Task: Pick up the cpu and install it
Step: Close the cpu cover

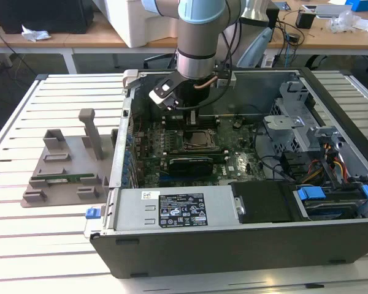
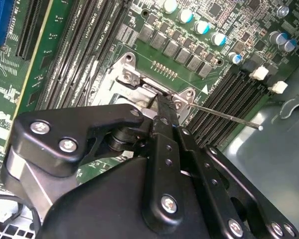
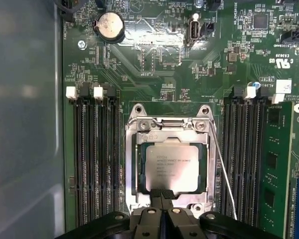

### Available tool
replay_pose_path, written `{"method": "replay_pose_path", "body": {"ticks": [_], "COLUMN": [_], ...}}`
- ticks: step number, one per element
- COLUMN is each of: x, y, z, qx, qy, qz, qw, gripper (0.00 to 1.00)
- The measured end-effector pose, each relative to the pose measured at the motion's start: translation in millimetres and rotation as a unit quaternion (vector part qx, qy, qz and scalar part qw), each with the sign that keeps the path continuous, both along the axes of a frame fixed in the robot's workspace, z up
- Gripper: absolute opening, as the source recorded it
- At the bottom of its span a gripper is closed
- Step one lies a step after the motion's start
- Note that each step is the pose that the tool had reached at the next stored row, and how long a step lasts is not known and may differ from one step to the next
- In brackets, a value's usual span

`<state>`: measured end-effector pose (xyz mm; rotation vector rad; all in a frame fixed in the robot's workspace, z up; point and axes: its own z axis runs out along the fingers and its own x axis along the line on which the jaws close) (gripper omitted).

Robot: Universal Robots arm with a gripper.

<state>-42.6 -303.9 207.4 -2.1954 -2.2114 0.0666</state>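
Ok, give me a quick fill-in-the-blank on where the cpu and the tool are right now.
1. The cpu lies flat in the ___ on the motherboard.
2. The tool hangs over the cpu's edge with its fingertips ___.
3. The grey tray lies outside the computer case, on the exterior view's ___.
Missing words: socket; shut; left.

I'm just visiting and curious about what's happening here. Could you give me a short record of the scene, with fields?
Setting: open computer case on a slatted table
Arm: reaches down into the case, over the motherboard
Cpu: lies flat inside the socket frame
End effector: shut, tips at the cpu's edge
Outside: grey holder with a green memory stick, at the exterior view's left
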Motion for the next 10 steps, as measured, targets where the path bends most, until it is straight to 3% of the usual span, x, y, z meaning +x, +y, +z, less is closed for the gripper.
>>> {"method": "replay_pose_path", "body": {"ticks": [4,7,10], "x": [1.2,9.6,24.9], "y": [0.0,0.0,-0.5], "z": [-2.2,-2.6,-2.7], "qx": [-0.0002,-0.0001,0.0000], "qy": [0.0001,0.0000,0.0000], "qz": [0.000,0.000,0.000], "qw": [1.0000,1.0000,1.0000], "gripper": [0.11,0.11,0.11]}}
